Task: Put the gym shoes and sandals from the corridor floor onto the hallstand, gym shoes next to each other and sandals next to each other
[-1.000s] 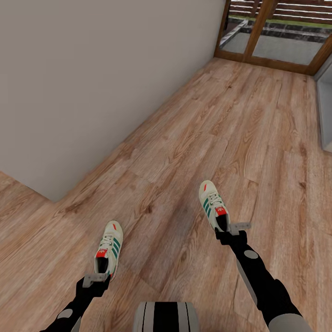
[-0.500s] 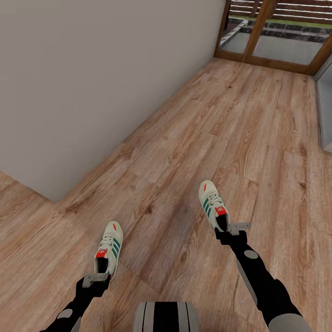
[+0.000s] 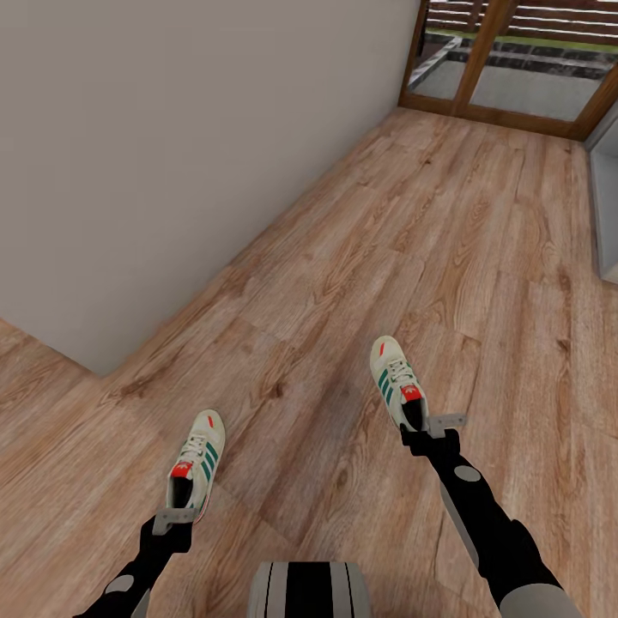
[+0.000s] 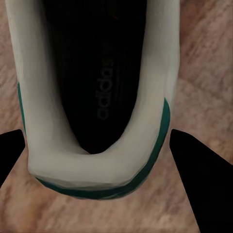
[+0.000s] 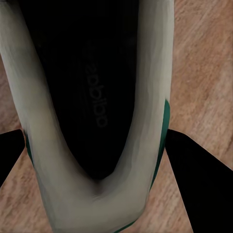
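Two white gym shoes with green stripes lie toes-away on the corridor floor [image 3: 343, 257]. The left gym shoe [image 3: 196, 459] has its heel between the fingers of my left gripper [image 3: 174, 521], which is shut on it. In the left wrist view the black fingers [image 4: 199, 184] press both sides of the heel [image 4: 97, 170]. My right gripper [image 3: 427, 425] is shut on the heel of the right gym shoe [image 3: 395, 378], and its fingers [image 5: 194, 179] flank the heel [image 5: 92, 194]. The sandals are out of view.
A plain grey wall [image 3: 172, 154] runs along the left, with a corner jutting out near the left shoe. A wood-framed glass door [image 3: 506, 60] closes the far end. A pale grey furniture edge [image 3: 605, 215] shows at the right; I cannot tell whether it is the hallstand.
The left gripper has shifted slightly left and back, and the left gym shoe has turned and moved with it. The right arm and right shoe have stayed still.
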